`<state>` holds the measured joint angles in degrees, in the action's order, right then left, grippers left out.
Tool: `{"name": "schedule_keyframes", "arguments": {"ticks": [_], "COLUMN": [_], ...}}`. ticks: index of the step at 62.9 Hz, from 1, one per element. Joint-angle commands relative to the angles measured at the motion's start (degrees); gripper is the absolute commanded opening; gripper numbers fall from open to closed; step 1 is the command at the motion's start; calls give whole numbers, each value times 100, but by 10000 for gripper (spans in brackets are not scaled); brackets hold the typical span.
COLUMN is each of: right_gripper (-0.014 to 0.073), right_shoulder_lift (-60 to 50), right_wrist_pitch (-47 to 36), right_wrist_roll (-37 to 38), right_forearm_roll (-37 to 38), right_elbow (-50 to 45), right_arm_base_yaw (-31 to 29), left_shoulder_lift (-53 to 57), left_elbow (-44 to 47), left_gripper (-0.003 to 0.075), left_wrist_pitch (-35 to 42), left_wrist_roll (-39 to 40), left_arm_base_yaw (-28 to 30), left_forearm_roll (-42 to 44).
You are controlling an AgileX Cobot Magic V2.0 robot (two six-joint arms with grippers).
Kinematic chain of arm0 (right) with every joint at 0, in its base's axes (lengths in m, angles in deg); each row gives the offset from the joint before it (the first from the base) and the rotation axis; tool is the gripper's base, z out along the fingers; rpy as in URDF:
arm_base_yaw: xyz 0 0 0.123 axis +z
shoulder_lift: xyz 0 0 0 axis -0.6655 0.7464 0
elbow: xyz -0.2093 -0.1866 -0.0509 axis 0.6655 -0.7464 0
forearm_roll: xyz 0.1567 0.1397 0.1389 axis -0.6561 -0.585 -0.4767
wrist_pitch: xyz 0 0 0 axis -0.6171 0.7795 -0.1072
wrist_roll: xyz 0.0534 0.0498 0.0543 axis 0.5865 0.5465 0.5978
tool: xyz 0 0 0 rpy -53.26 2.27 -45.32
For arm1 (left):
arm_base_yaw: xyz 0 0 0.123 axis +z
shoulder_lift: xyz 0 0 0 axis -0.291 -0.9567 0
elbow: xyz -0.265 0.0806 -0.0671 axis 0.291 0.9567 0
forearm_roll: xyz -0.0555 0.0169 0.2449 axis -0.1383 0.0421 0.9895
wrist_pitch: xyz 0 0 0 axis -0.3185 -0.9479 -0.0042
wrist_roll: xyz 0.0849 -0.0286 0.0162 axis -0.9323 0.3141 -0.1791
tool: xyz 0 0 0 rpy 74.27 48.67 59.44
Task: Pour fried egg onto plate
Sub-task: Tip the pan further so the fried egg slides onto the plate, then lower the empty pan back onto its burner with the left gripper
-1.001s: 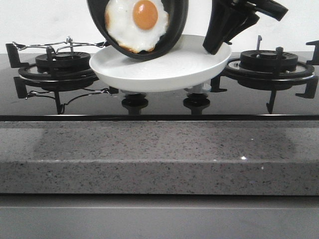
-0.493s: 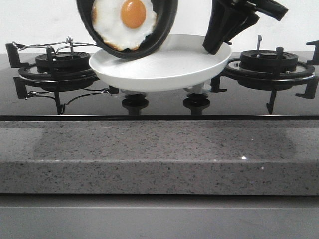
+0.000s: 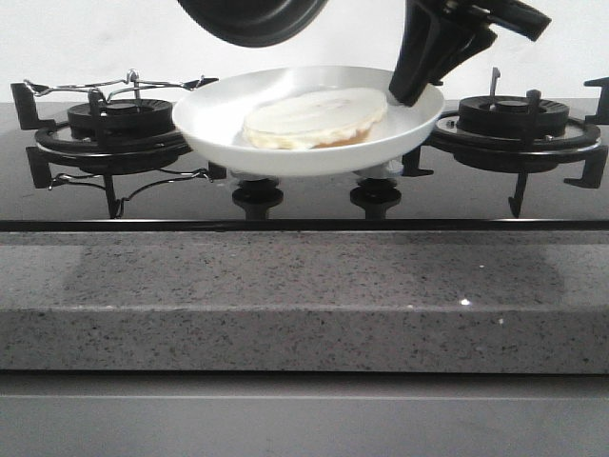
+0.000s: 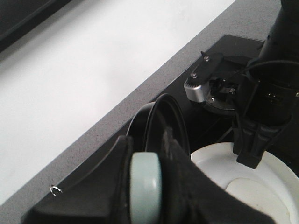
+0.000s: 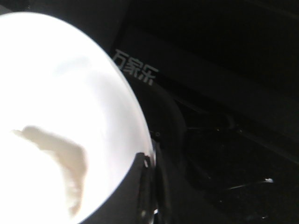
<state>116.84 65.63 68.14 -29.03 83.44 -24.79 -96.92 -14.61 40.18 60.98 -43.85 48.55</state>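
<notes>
Fried egg (image 3: 314, 118) lies upside down in the plate (image 3: 214, 119), whose rim the right claw (image 3: 411, 90) pinches; left claw (image 4: 154, 154) clamps the pan (image 3: 252, 17) above.

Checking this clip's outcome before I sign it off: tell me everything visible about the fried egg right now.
The fried egg lies flat inside the plate, toward the plate's right half. It shows as a pale, cream-white, roundish disc with a thin browned edge at its lower right; no yolk is visible, so it seems to lie yolk-down. It rests on the plate's glossy white floor, touching nothing else. The black pan hangs above, apart from it. The right claw grips the plate's right rim, beside the egg.
</notes>
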Motion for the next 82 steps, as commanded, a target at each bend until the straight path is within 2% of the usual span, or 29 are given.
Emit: {"name": "schedule_keyframes", "arguments": {"ticks": [1,9,15,21,25,29,33,40,47,51,57,63,82], "right_gripper": [-106,-106,-106,-106,-106,-106,-106,-106,-106,-106,-106,-106,-106], "right_shoulder_lift": [-324,-324,-324,-324,-324,-324,-324,-324,-324,-324,-324,-324,-324], "right_wrist_pitch": [-198,-198,-198,-198,-198,-198,-198,-198,-198,-198,-198,-198,-198], "right_wrist_roll": [-24,-24,-24,-24,-24,-24,-24,-24,-24,-24,-24,-24,-24], "right_forearm_roll": [-228,-228,-228,-228,-228,-228,-228,-228,-228,-228,-228,-228,-228], "right_elbow": [165,165,165,165,165,165,165,165,165,165,165,165,165], "right_arm_base_yaw": [-18,-18,-18,-18,-18,-18,-18,-18,-18,-18,-18,-18,-23], "left_shoulder_lift": [197,280,421,611,719,791,829,800,663,518,153,-305,-1687], "left_elbow": [-218,-218,-218,-218,-182,-77,105,398,767,958,1138,1206,1206], "left_gripper": [-20,-20,-20,-20,-18,-18,-18,-18,-18,-18,-18,-18,-19], "left_wrist_pitch": [239,239,378,890,1410,1958,2431,2535,2365,2026,1307,814,331], "left_wrist_roll": [251,787,1310,1428,1290,886,264,-1225,-2914,-3897,-4877,-5304,-5305], "left_arm_base_yaw": [-45,165,622,1433,2133,2805,3807,4908,5857,6345,7051,7499,7711], "left_forearm_roll": [366,485,432,-337,-1400,-2396,-3929,-6388,-8938,-10310,-12135,-13110,-13946]}}
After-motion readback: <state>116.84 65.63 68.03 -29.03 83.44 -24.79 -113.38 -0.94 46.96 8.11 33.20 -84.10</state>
